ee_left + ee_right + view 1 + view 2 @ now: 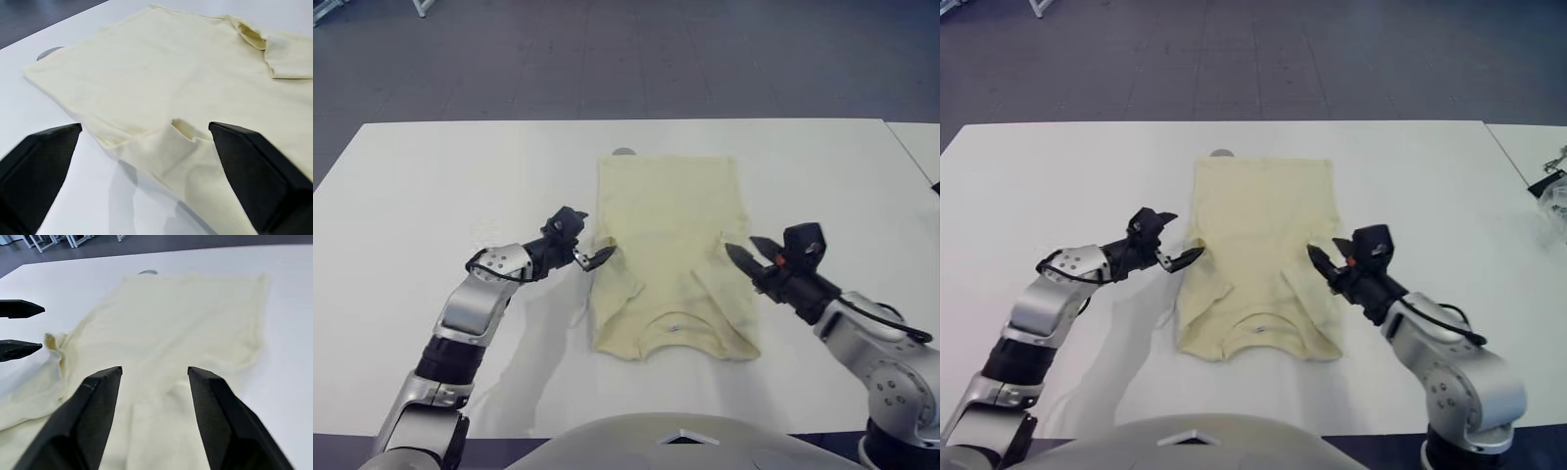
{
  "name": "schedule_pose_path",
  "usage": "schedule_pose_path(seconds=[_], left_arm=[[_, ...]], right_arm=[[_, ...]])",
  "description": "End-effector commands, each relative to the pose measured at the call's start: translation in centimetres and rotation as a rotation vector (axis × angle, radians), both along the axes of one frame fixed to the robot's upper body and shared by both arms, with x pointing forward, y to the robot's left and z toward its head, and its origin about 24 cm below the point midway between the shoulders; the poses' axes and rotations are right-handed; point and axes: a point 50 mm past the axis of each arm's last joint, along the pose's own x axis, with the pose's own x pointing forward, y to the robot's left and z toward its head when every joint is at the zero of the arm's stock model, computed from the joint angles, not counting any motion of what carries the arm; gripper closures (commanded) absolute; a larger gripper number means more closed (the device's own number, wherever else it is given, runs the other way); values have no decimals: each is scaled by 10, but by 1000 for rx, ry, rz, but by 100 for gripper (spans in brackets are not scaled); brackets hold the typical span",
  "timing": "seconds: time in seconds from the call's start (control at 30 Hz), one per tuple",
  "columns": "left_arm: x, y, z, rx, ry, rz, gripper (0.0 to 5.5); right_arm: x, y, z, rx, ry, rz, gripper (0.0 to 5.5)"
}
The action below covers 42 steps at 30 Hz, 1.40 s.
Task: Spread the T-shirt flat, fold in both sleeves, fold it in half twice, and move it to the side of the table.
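Note:
A pale yellow T-shirt [671, 230] lies on the white table [431, 196], collar toward me, with both sleeves folded in over its body. My left gripper [592, 247] stands open at the shirt's left edge, level with the folded left sleeve [183, 132]; nothing is between its fingers. My right gripper [747, 251] stands open at the shirt's right edge, just over the folded right sleeve [729, 284], also holding nothing. In the right wrist view the shirt [186, 328] stretches away from the open fingers [98, 401], and the other gripper's tips [19, 328] show beyond it.
A small grey round mark [624, 152] sits on the table at the shirt's far hem. Bare white table lies to both sides of the shirt. A second table's edge [920, 147] and a small object [1552, 191] are at the far right.

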Motion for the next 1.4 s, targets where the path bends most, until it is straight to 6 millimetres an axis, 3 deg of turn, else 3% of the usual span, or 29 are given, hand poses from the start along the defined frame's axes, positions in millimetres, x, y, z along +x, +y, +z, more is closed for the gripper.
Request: schedule_pose_path(seconds=[0.03,0.2,0.4,0.53,0.7,0.8,0.87,1.07,1.27,1.4], left_arm=[[10,-3,-11,28,-21,25,10],[14,-5,-31,72,-10,32,10],[18,-14,-41,111,-27,38,10],[22,-17,-43,181,-81,15,10],[19,-16,11,-7,-262,-12,10],[0,-2,51,-93,-350,-40,10],[-22,13,56,-68,-341,-68,10],[-88,34,22,48,-170,-165,10],[-101,25,-17,198,-113,-260,10],[-115,33,-43,328,-48,-315,10]], right_arm=[[-12,-21,-13,-128,80,9,226],[-35,-24,-38,-227,176,96,154],[-46,-27,-67,-450,220,193,57],[-48,-25,-69,-471,178,201,14],[-40,-26,-27,-311,-9,109,14],[-43,-30,-8,-274,-70,78,14],[-48,-36,-7,-299,-72,78,14],[-64,-45,-21,-453,-60,177,14],[-76,-47,-37,-537,-41,249,14],[-80,-47,-40,-592,-54,305,14]])
